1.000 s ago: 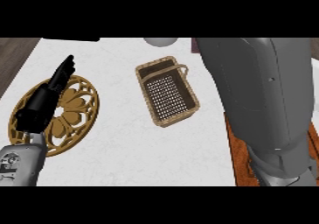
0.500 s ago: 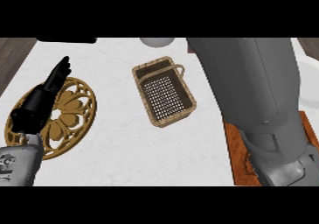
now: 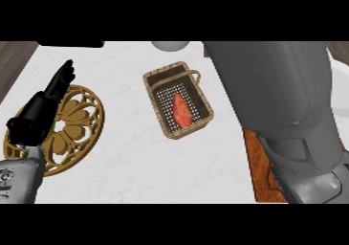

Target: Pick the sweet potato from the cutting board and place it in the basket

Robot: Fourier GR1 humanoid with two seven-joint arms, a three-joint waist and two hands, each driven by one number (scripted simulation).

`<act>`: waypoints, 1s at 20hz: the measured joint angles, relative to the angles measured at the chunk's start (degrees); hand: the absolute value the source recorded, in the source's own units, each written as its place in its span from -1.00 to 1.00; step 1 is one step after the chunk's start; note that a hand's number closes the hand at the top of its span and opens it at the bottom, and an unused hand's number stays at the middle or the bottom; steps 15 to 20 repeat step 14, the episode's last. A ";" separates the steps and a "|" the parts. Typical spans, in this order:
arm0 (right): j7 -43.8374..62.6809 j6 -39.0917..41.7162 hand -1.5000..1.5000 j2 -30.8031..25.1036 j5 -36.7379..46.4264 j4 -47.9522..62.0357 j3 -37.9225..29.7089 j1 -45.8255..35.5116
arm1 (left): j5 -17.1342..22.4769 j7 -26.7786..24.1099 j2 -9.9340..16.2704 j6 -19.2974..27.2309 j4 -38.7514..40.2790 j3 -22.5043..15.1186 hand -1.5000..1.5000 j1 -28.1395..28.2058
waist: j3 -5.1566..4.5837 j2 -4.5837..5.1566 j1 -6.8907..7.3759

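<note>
Since the earlier frame, sweet potato [image 3: 181,110] had appeared inside the basket [image 3: 163,79]; before, the basket looked empty. My right forearm [image 3: 286,110] loomed largest, filling the right side, hand out of sight, so I couldn't tell its state. Cutting board [image 3: 260,165] showed only as an edge beneath that arm. Left hand [image 3: 41,111] rested released, fingers straight, over the round trivet [image 3: 81,134], well apart from the basket. Potato lay lengthwise along the basket's long axis, nearer my right arm. Judged: placement done.
</note>
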 measured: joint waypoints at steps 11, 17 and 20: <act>0.47 -12.70 -1.00 -0.95 17.03 -12.33 -4.51 0.79 | -0.21 -0.56 0.30 0.72 -0.27 1.08 0.00 2.14 | 0.09 -0.48 -2.50; 0.37 -13.94 -1.00 -0.95 21.86 -18.42 -6.11 2.57 | 0.06 -0.60 0.65 0.58 -0.43 1.64 0.00 2.90 | 0.16 -0.87 -3.43; 0.37 -13.94 -1.00 -0.95 21.86 -18.42 -6.11 2.57 | 0.06 -0.60 0.65 0.58 -0.43 1.64 0.00 2.90 | 0.16 -0.87 -3.43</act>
